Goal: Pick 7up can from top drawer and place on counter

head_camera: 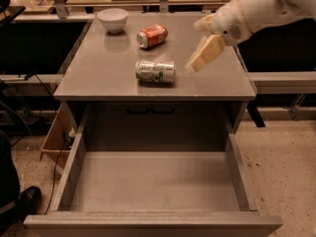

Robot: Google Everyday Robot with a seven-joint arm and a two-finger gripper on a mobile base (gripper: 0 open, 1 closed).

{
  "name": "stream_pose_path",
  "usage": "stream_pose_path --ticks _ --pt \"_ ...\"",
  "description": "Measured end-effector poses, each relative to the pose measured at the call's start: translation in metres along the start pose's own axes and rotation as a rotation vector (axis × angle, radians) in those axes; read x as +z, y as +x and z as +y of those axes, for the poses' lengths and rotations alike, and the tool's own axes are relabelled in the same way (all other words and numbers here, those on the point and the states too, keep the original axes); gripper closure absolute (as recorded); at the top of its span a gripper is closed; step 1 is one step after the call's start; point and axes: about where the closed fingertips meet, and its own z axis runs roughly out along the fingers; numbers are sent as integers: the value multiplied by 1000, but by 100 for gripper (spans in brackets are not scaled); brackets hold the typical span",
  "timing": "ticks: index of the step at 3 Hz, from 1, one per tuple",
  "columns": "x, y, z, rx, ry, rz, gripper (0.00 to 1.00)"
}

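Note:
The 7up can (155,71) lies on its side on the grey counter (98,68), near the middle of the front half. My gripper (196,46) hangs above the counter's right side, a short way to the right of the can and apart from it. Its cream fingers (206,53) are spread and hold nothing. The top drawer (148,224) is pulled fully out below the counter, and its flat grey floor is bare.
An orange-red soda can (152,36) lies on its side behind the 7up can. A white bowl (112,19) stands at the counter's back left. A cardboard box (55,137) and cables sit on the floor left of the drawer.

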Motion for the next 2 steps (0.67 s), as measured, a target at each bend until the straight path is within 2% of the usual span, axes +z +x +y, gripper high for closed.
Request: stream_pose_path --ticks 1,2 --pt "-49 25 12 25 29 -30 0" --pt "-59 32 13 35 40 -34 0"
